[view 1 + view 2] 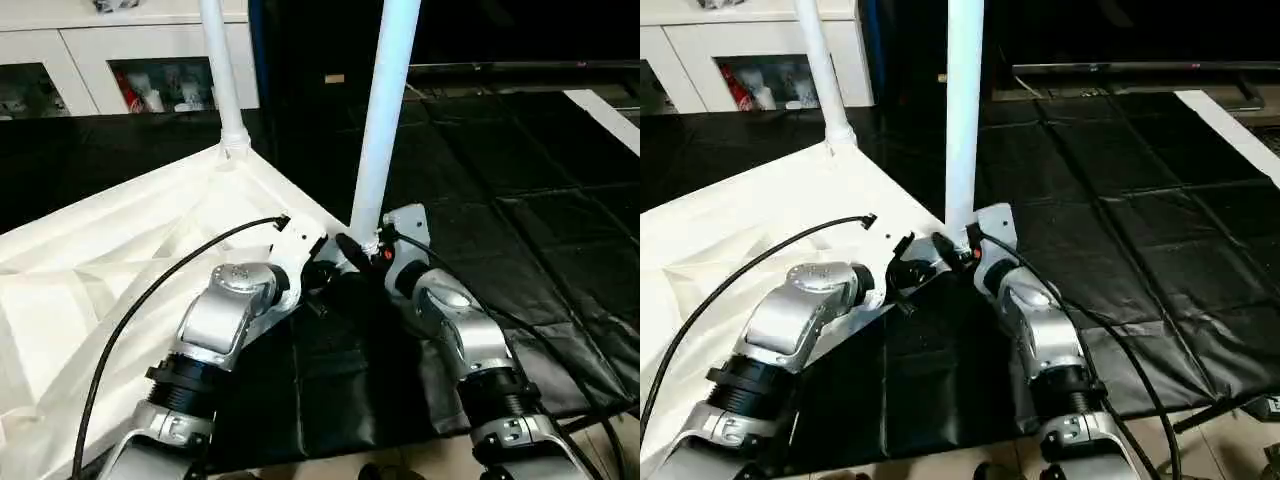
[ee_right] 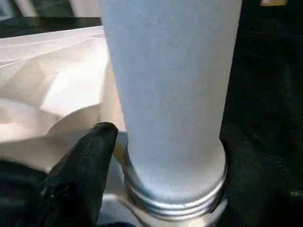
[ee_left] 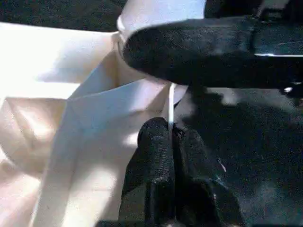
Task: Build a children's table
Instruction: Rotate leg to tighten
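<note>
Leg (image 1: pixel 380 120) stands in the tabletop (image 1: pixel 120 250) socket at 3 o'clock; right gripper (image 1: pixel 362 248) jaws apart around it, left gripper (image 3: pixel 171 156) pinched together. Keep leg vertical while twisting.

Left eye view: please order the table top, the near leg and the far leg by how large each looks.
1. Table top: clearly the largest.
2. Near leg: looks thicker and longer than the far one.
3. Far leg.

The near leg's lead may come only from standing closer to the camera, so their true sizes stay unsure.
</note>
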Available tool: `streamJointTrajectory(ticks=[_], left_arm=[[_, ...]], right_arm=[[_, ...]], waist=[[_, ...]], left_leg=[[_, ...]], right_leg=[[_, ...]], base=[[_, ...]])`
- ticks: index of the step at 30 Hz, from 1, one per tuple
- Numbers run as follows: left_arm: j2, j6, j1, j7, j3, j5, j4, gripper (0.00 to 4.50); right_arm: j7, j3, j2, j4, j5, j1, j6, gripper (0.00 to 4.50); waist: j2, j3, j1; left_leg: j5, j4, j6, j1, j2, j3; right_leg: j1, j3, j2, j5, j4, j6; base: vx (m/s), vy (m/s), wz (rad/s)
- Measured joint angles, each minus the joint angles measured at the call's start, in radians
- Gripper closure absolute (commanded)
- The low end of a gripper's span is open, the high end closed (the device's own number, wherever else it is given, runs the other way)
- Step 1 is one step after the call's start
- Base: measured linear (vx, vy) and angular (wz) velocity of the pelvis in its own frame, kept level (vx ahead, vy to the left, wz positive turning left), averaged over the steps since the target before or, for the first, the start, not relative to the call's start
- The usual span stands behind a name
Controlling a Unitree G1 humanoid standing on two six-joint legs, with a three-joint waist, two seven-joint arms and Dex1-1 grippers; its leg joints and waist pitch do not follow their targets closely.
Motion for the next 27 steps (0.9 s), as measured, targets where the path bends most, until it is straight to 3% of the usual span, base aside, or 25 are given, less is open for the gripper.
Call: streamJointTrajectory(ticks=[3, 7, 14, 16, 26, 27], left_arm=[[0.057, -0.052, 0.000, -0.071, -0.022, -0.009, 0.008, 4.50], [0.124, -0.127, 0.000, -0.180, -0.044, -0.017, 0.025, 4.50], [0.227, -0.288, -0.002, -0.378, -0.102, -0.039, 0.069, 4.50], [0.260, -0.345, -0.005, -0.450, -0.131, -0.042, 0.082, 4.50], [0.307, -0.480, -0.016, -0.618, -0.197, -0.049, 0.107, 4.50], [0.309, -0.488, -0.016, -0.631, -0.201, -0.050, 0.107, 4.50]], right_arm=[[0.088, 0.030, -0.055, 0.001, 0.004, 0.010, -0.033, 0.39], [0.230, 0.054, -0.118, 0.001, 0.035, 0.033, -0.055, 0.07], [0.528, 0.079, -0.253, -0.004, 0.097, 0.033, -0.055, 0.07], [0.637, 0.115, -0.309, -0.005, 0.107, 0.026, -0.052, 0.07], [0.880, 0.162, -0.378, 0.003, 0.123, -0.047, -0.049, 0.07], [0.896, 0.168, -0.380, 0.003, 0.127, -0.051, -0.054, 0.24]], waist=[[0.000, 0.000, 0.002], [0.000, 0.000, 0.018], [0.000, 0.000, 0.043], [0.000, 0.000, 0.051], [0.000, 0.000, 0.057], [0.000, 0.000, 0.058]], left_leg=[[0.000, 0.001, 0.000, -0.001, 0.000, 0.000], [0.000, 0.002, 0.000, -0.001, 0.000, -0.001], [-0.001, 0.011, 0.002, -0.002, 0.001, 0.000], [-0.001, 0.013, 0.002, -0.002, 0.001, 0.000], [-0.003, 0.017, -0.001, 0.000, 0.005, 0.005], [-0.002, 0.017, -0.001, 0.000, 0.006, 0.005]], right_leg=[[0.000, 0.000, 0.000, 0.001, 0.000, 0.000], [-0.001, 0.000, 0.000, 0.001, 0.001, 0.000], [0.002, 0.004, 0.000, 0.001, 0.002, 0.000], [0.003, 0.004, 0.000, 0.001, 0.004, 0.000], [0.007, 0.005, -0.001, 0.001, 0.008, 0.000], [0.008, 0.005, -0.001, 0.001, 0.009, 0.000]], base=[[0.000, 0.000, 0.00], [0.000, 0.000, 0.00], [0.000, 0.000, 0.00], [0.000, 0.000, 0.00], [0.000, 0.000, 0.00], [0.000, 0.000, 0.00]])
